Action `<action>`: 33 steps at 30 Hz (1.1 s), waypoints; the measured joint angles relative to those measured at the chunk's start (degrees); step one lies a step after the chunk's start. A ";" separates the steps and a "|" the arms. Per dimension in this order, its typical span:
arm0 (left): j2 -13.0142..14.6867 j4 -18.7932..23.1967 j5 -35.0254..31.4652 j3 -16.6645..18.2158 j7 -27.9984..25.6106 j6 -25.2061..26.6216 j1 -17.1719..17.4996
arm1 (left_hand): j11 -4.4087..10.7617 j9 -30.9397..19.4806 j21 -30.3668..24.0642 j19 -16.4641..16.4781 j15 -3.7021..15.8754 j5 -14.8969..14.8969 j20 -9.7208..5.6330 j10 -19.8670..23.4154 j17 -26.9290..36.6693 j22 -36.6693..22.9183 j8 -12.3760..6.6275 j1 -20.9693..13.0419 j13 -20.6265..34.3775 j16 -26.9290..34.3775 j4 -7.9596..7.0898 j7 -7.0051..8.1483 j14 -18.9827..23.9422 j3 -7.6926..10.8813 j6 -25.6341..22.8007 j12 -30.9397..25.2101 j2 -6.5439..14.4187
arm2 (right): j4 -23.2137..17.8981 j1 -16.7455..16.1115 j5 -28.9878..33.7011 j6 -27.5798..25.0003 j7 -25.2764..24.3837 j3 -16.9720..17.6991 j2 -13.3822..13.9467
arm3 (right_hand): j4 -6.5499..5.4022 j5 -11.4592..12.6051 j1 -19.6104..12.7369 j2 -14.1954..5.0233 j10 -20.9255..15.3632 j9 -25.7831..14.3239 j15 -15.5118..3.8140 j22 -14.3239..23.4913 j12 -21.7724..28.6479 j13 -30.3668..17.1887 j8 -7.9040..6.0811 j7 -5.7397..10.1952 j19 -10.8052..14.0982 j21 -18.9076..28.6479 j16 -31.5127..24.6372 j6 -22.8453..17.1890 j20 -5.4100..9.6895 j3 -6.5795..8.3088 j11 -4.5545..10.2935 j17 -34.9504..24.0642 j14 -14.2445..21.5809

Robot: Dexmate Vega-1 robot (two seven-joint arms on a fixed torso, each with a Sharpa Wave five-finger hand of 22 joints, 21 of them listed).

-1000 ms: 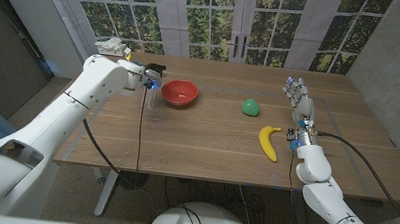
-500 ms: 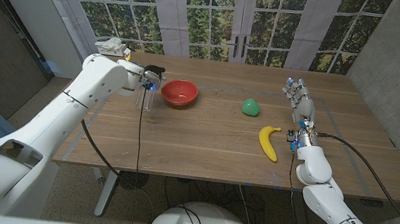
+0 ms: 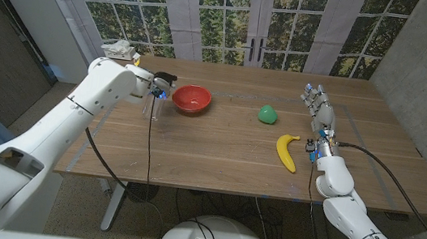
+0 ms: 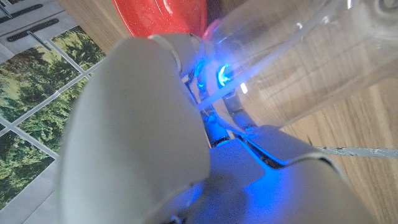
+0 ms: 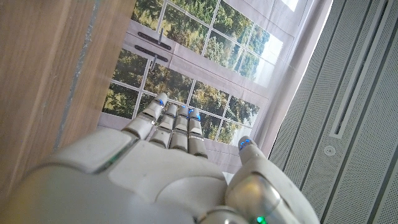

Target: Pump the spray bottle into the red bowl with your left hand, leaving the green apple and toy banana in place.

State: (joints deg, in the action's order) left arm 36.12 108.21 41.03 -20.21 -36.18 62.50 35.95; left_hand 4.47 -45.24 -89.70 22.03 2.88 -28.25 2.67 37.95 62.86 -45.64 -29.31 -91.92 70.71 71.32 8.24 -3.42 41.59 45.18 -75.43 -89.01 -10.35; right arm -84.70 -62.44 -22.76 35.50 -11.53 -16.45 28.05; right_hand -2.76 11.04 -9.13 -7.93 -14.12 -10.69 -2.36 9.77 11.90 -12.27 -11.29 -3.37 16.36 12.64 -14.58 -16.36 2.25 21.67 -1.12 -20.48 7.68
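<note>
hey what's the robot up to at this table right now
The left hand holds a clear spray bottle right beside the red bowl, its black nozzle toward the bowl. The right hand waits open at the table's other side, holding nothing. The green apple and toy banana lie untouched between them.

The left hand point(image 3: 154, 88) hides only the top of the clear spray bottle point(image 3: 155, 106), its grip closed on it
</note>
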 measured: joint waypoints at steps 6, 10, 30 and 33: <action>0.72 0.11 -1.14 -1.42 0.81 0.54 -0.76 | 0.00 -0.99 0.00 -0.04 0.30 0.54 -0.04 0.00 0.58 -0.42 -0.02 0.00 -0.01 -0.37 0.00 -0.30 0.28 0.01 0.30 -0.21 0.00 | 0.54 0.34 -0.22 -0.04 0.23 -0.17 -0.12 | 0.00 0.00 0.00 0.00 0.00 0.00 0.00 0.00 0.00 0.00 0.00 0.00 0.21 -0.44 0.00 0.00 0.21 0.00 0.00 0.00 0.00; 0.98 0.33 -1.82 -1.93 1.19 0.69 -1.00 | 0.03 -1.76 0.00 -0.22 0.36 1.21 -0.21 0.03 0.95 -0.93 -0.02 0.00 -0.01 -0.38 0.00 -0.30 0.33 0.01 0.31 -0.21 -0.01 | 0.78 0.48 -0.34 -0.04 0.34 -0.22 -0.18 | 0.00 0.00 0.00 0.00 0.00 0.00 0.00 -0.01 0.00 0.00 0.00 0.00 0.21 -0.44 0.00 0.00 0.21 0.00 0.00 0.00 0.00; 0.66 1.43 -2.97 -1.30 2.20 -1.34 0.17 | 0.04 -0.48 0.23 -0.08 1.34 2.10 -0.97 -1.23 0.21 -0.99 -2.42 -0.08 -0.72 -2.55 0.01 -1.88 1.32 0.02 1.90 0.19 -0.08 | 0.98 0.30 -0.42 0.66 0.26 -0.04 -0.18 | 0.00 0.00 0.00 0.00 0.00 0.00 0.00 -0.01 0.00 0.00 0.00 0.00 0.21 -0.44 0.00 0.00 0.21 0.00 0.00 -0.01 0.00; 0.76 1.90 -3.15 -1.02 2.38 -2.75 0.78 | 0.51 3.37 0.94 0.29 1.65 1.11 -2.03 0.47 -0.99 0.15 -7.23 -0.23 -7.12 -3.20 0.01 -2.45 1.85 0.02 3.69 4.93 -0.23 | 0.83 0.09 -0.37 0.81 0.18 0.09 -0.16 | 0.00 0.00 0.00 0.00 0.00 0.00 0.00 -0.01 0.00 0.00 0.00 0.00 0.21 -0.44 0.00 0.00 0.21 0.00 0.00 -0.01 0.00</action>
State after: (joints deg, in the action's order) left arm 36.88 110.11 37.88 -21.23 -33.80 59.75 36.73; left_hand 4.98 -41.87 -88.76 22.32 4.53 -27.14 0.64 38.42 61.87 -45.49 -36.54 -92.15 63.59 68.12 8.25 -5.87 43.44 45.20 -71.74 -84.08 -10.58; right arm -83.87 -62.34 -23.13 36.31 -11.34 -16.36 27.89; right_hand -2.76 11.04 -9.13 -7.93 -14.12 -10.69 -2.36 9.76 11.90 -12.27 -11.29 -3.37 16.57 12.20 -14.58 -16.36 2.46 21.67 -1.12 -20.49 7.68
